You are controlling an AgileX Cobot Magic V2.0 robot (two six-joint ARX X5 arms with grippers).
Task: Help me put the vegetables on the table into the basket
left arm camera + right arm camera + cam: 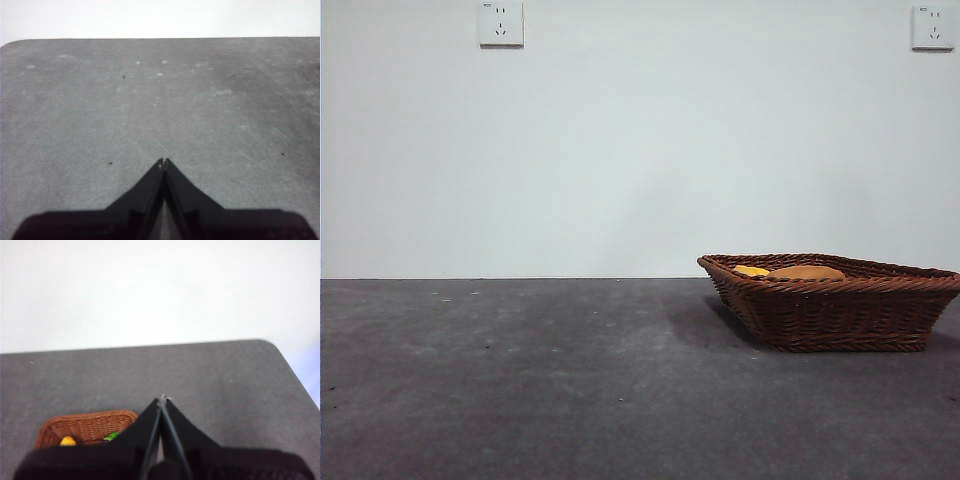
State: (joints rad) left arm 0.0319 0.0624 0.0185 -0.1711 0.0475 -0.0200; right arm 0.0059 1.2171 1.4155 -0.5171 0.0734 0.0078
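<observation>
The basket [840, 310] holds the potato [807, 272] and corn [751, 270].

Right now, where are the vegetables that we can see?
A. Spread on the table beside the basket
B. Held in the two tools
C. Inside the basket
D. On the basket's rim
C: the corn and the potato show just above the rim of the basket, lying inside it.

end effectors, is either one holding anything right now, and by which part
Nothing is held: the left end effector and right end effector are both shut on nothing, above the table.
</observation>
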